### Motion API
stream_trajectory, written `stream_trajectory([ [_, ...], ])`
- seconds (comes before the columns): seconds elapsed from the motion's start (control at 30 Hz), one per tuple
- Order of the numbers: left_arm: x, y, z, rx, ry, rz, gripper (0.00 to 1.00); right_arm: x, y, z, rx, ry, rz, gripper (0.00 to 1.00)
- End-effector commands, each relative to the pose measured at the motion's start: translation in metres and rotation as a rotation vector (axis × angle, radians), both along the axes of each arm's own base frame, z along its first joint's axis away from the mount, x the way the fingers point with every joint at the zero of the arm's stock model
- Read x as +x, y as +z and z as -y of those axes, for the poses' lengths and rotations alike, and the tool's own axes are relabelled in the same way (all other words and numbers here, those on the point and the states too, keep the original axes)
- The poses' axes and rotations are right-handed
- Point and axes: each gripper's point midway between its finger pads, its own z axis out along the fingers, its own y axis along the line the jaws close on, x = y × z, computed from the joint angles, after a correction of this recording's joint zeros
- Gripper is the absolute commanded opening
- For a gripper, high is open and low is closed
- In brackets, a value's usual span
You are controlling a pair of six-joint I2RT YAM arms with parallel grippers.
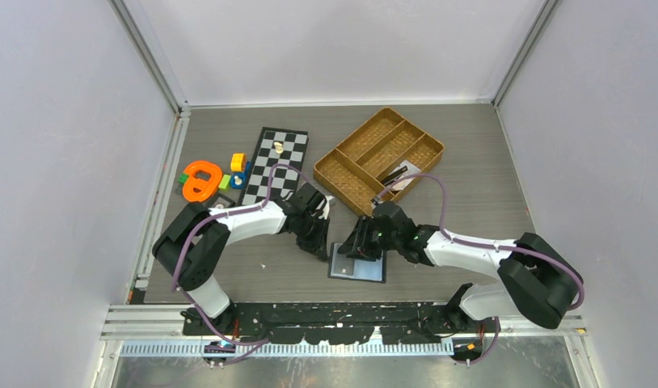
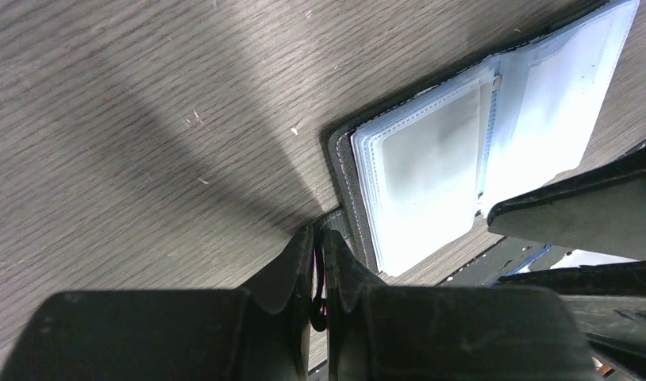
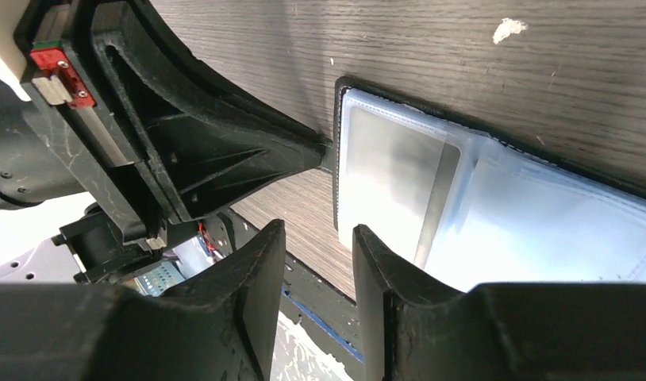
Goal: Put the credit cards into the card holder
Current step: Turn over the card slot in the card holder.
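Loads of clutter along the back of the surface (image 1: pixel 487 194) in the top view: brown woven tray (image 1: pixel 366 145) with something dark and something pale in its near compartment, too small to call, plus a chessboard (image 1: pixel 275 166), an orange plastic toy (image 1: pixel 200 179) and a few coloured blocks (image 1: pixel 238 162) off to the left. All of that well apart from the card holder (image 1: pixel 360 271), lying open and flat near the front edge between the two arms. Only real blocker up there: the right gripper crowding over its far half, partly hiding the pockets. Need the wrist views for the good stuff: clear sleeves (image 2: pixel 542 103) facing up, with a grey card (image 3: pixel 387 175) tucked inside the end one, visible from both wrists and from above. As for the left gripper (image 2: pixel 318 234), clenched tight, tips right up against the card holder's outer edge at that carded end; can't tell whether pinching the leather or just pressing on it. Then the right gripper (image 3: pixel 316 230), released, jaws apart and empty, sitting close to the same carded sleeve and facing the left gripper's fingers across the corner; touching the plastic or not, can't say.
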Motion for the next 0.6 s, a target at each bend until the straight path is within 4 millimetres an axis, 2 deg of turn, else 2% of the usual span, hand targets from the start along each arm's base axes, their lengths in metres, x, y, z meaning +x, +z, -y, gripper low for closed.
stream_trajectory([
  [0.0, 0.000, -0.003, -0.003, 0.004, -0.002, 0.021, 0.06, 0.015, 0.014, -0.013, 0.025, -0.002, 0.070, 0.43],
  [0.13, 0.002, 0.000, -0.009, 0.028, 0.002, 0.046, 0.16, 0.017, 0.021, -0.012, 0.011, -0.002, 0.097, 0.45],
  [0.27, 0.006, 0.008, -0.017, 0.043, 0.016, 0.078, 0.30, 0.024, 0.031, 0.007, -0.102, -0.023, 0.158, 0.49],
  [0.33, 0.011, 0.015, -0.021, 0.042, 0.030, 0.104, 0.40, 0.032, 0.040, 0.024, -0.207, -0.046, 0.204, 0.52],
  [0.47, 0.021, 0.036, -0.028, 0.038, 0.053, 0.155, 0.60, 0.055, 0.064, 0.077, -0.481, -0.109, 0.302, 0.68],
  [0.57, 0.034, 0.054, -0.034, 0.040, 0.069, 0.192, 0.69, 0.080, 0.092, 0.114, -0.587, -0.188, 0.333, 0.74],
])
